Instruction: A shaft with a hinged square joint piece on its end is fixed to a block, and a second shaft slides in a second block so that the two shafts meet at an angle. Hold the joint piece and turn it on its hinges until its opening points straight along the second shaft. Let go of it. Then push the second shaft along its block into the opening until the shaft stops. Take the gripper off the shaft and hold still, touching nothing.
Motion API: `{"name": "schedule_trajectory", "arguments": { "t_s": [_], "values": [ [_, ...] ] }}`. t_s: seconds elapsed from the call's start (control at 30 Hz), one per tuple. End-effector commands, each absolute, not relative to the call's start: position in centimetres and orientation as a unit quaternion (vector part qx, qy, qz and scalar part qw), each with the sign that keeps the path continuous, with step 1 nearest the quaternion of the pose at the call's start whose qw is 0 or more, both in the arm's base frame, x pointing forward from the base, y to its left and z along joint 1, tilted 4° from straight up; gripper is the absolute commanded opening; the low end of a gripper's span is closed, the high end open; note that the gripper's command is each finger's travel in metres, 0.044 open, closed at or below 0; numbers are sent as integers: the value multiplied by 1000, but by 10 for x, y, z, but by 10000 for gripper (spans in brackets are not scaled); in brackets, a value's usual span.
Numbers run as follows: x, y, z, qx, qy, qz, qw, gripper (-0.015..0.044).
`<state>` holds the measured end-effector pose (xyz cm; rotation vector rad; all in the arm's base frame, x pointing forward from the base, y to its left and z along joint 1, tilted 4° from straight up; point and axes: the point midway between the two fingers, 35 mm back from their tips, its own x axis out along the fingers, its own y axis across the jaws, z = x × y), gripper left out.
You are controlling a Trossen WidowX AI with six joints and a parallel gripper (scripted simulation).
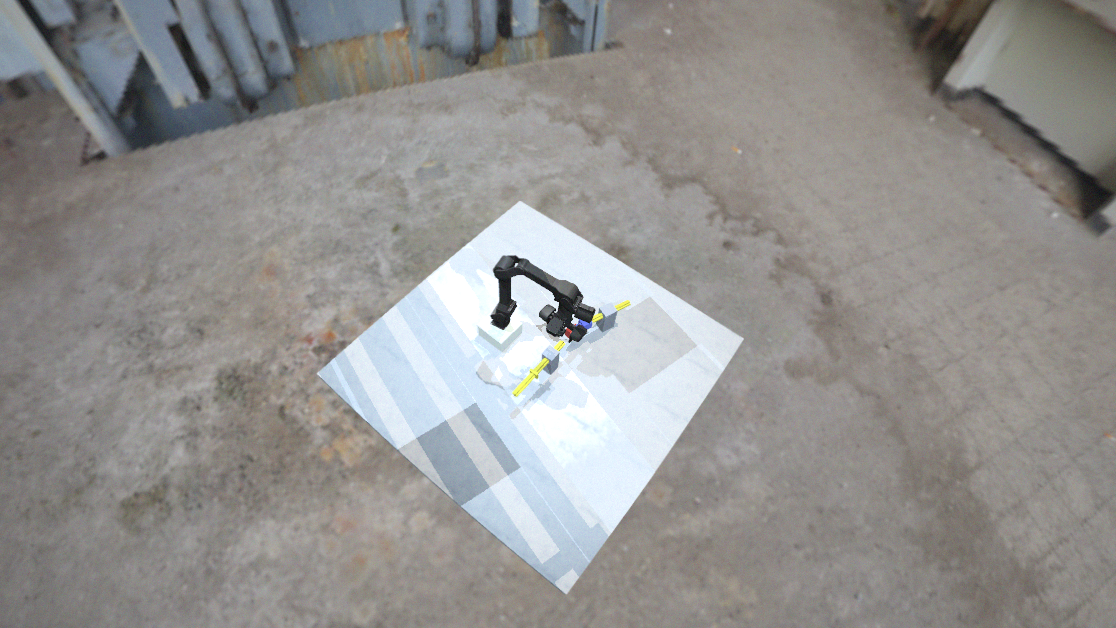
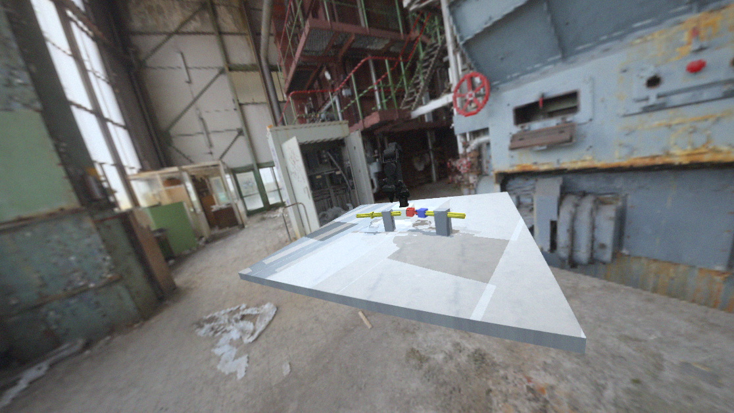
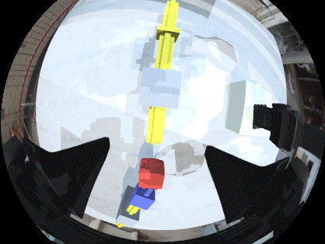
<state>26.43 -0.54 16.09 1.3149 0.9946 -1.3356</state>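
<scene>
The red square joint piece (image 1: 568, 332) (image 2: 410, 211) (image 3: 152, 175) hangs on the blue hinge part (image 2: 421, 212) (image 3: 143, 199) at the end of the first yellow shaft (image 1: 622, 304) (image 2: 456, 216). That shaft is in a grey block (image 1: 606, 316) (image 2: 442, 223). The second yellow shaft (image 1: 527, 381) (image 2: 362, 216) (image 3: 165, 50) runs through its own block (image 1: 550, 359) (image 2: 388, 220) (image 3: 160, 87). In the wrist view its end stands a short gap from the red piece, whose dark opening faces roughly toward it; exact alignment is unclear. My gripper (image 3: 159, 147) is open and empty above both.
A collar (image 3: 168, 33) sits on the second shaft beyond its block. The arm's pale base block (image 1: 499, 332) (image 3: 238, 106) stands beside the shafts. The table (image 1: 569, 499) (image 2: 410, 292) is a pale slab with patches of shade.
</scene>
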Motion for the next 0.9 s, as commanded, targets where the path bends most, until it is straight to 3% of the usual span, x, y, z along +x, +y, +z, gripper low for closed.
{"name": "schedule_trajectory", "arguments": {
  "t_s": [0.0,0.87],
  "values": [
    [265,-6,160,546,400,-556,482,440],
    [274,2,80,546,401,-556,482,440]
  ]
}}
